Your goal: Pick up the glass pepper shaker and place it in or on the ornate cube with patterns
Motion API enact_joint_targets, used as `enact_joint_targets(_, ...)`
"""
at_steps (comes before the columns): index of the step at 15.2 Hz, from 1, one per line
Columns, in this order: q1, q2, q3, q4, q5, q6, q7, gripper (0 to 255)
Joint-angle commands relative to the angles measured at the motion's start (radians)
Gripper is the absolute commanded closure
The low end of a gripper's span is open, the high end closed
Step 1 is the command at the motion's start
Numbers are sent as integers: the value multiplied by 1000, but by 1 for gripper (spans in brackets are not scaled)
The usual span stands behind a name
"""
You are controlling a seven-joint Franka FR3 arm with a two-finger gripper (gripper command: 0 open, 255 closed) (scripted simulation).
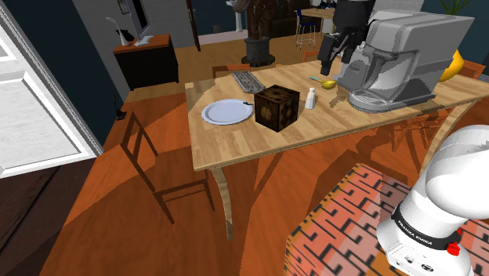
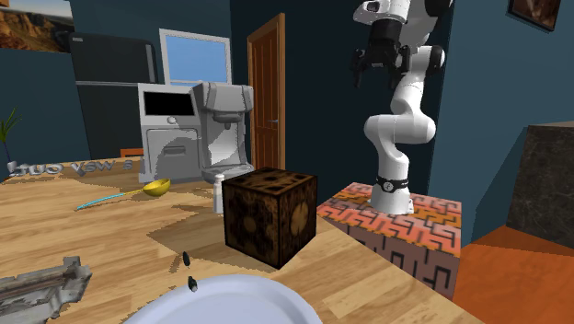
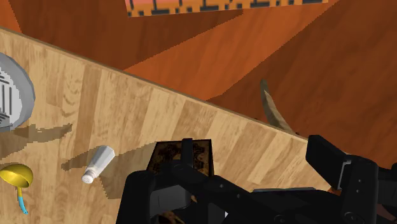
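Standing beside cube, shaker well below parted fingers.

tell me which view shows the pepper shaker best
The wrist view: the shaker appears largest there, unobstructed on the table beside the dark patterned cube. The shoulder view shows it small, upright, right of the cube. The second exterior view shows it small, standing left of the cube.

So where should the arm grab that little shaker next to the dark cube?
Around its narrow body, coming straight down from above. The shaker stands upright and slim, with the cube and grey machine on either side, so the top is probably freest.
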Motion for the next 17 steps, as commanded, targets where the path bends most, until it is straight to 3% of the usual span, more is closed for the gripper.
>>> enact_joint_targets(1, 0, 0, 0, 0, 0, 0, 0, 0)
enact_joint_targets(10, -36, 187, -182, -4, -46, 204, -172, 0)
enact_joint_targets(17, -42, 394, -320, 68, -25, 342, -319, 0)
